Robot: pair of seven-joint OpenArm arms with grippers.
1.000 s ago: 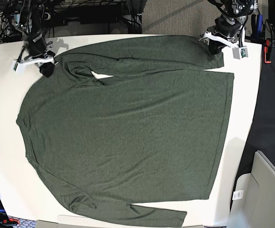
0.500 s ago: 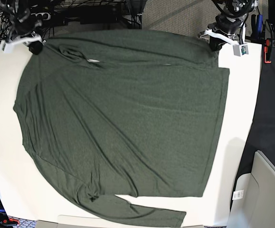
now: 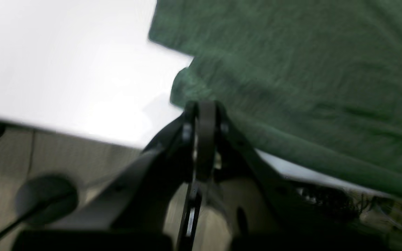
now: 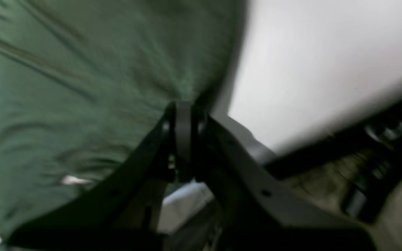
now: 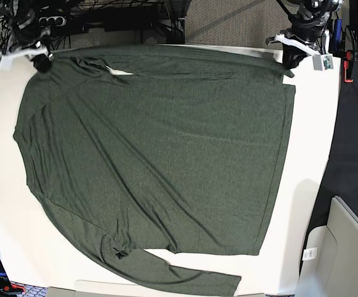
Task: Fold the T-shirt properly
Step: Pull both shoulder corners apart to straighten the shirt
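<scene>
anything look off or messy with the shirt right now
Yes. The T-shirt is not lying flat: diagonal wrinkles cross its body, one long sleeve trails bunched along the near edge, and its far edge is pinched up by the right gripper and left gripper.

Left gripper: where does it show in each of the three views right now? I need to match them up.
Base: left gripper at top right, shut on the T-shirt.
Left wrist: centre, pinching the shirt's edge.
Right wrist: not in it.
Shared landmark: the white table.
</scene>
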